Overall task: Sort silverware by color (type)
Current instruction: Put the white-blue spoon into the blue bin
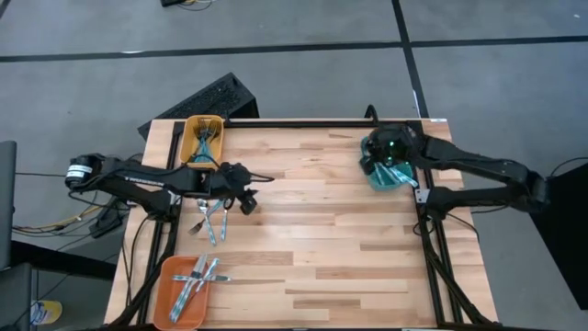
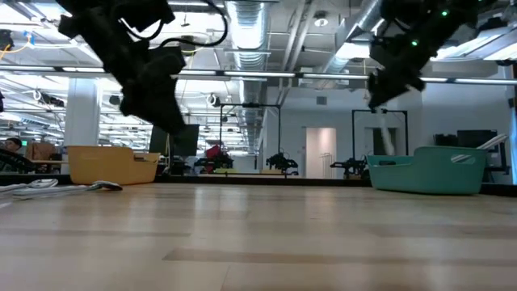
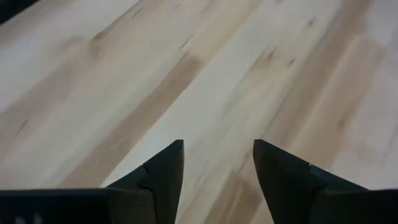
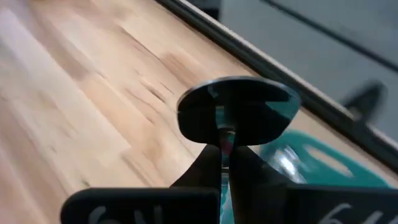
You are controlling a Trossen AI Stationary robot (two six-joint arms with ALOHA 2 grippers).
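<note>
Pale wood-plank table [image 1: 331, 221] beneath a bright, pipe-ceilinged workshop.

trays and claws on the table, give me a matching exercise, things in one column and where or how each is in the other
Things:
1. yellow tray
2. orange tray
3. teal tray
4. left claw

Places or states:
a. far right part of the table, under the right claw
b. near left corner of the table, silverware inside
c. fingers apart over bare wood, holding nothing
d. far left corner of the table, silverware inside

Pairs: 1-d, 2-b, 3-a, 4-c
</note>
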